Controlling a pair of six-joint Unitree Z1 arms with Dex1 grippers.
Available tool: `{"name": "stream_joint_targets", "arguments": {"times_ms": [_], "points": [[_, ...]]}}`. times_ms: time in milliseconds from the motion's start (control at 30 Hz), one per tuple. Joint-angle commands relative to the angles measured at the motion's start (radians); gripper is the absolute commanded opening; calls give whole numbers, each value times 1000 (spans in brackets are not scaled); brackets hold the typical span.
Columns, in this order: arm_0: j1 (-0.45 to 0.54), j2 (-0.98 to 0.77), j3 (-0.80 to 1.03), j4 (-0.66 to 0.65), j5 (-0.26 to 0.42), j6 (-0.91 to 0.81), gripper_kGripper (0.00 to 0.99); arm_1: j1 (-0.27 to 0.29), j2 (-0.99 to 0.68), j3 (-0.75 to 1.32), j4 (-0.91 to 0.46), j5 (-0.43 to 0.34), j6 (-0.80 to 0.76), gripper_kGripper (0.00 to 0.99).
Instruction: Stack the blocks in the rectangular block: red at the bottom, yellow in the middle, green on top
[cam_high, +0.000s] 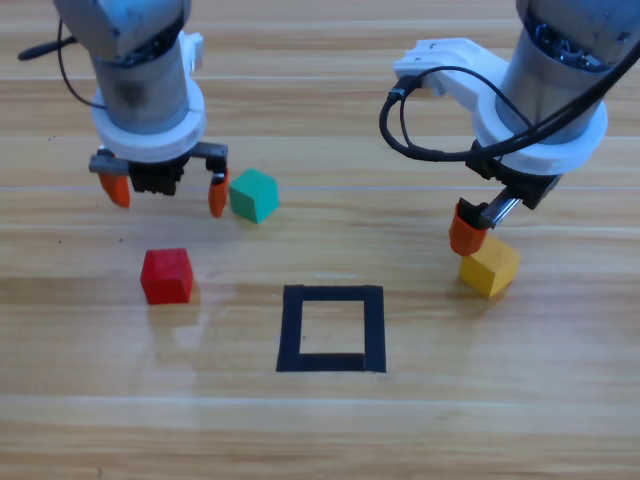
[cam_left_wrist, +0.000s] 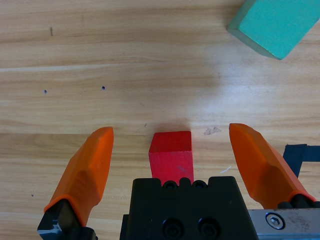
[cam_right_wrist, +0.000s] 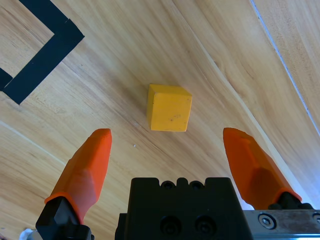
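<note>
Although both arms were already over the worktop, nothing of the stack had been built: the rectangular block (cam_high: 331, 329), a frame of black tape near the middle of the worktop toward its near edge, held only bare wood. The red cube (cam_high: 166, 275) lay on the worktop to the left of the frame and well apart from it. The green cube (cam_high: 253, 194) sat farther back, toward the far edge, and the yellow cube (cam_high: 488, 266) lay to the right of the frame, also clear of the tape.

The left pincer (cam_high: 166, 190) hung above the wood between the red and green cubes, its jaws spread wide and holding nothing; in the left wrist view the red cube (cam_left_wrist: 171, 156) showed centred between the two jaws, so this arm seemed lined up to come down on it. The right pincer (cam_right_wrist: 167, 152) hovered just over the yellow cube (cam_right_wrist: 169, 107), jaws likewise spread and empty, with a corner of the tape frame (cam_right_wrist: 45, 55) in its view.

Judged from this, the task stood at its very start. All three placements were left: red into the frame first, then yellow on red, then green on top.
</note>
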Motion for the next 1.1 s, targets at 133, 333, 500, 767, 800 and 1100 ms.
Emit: {"name": "stream_joint_targets", "arguments": {"times_ms": [133,333,500,767,800,1100], "points": [[15,49,38,17,-37,-16,973,-44,149,11,18,-5,-25,979],[20,6,122,4,-63,-30,974,-62,198,-7,26,-5,-26,951],[20,-29,207,-52,-83,-41,971,-65,222,-21,29,-6,-25,922],[20,-8,233,-125,-120,-30,927,-65,267,-82,69,17,-26,479],[20,-8,230,-127,-123,-30,904,-65,271,-87,74,23,-26,295],[21,-8,256,-151,-134,-35,819,-67,251,-88,107,69,1,0]]}}
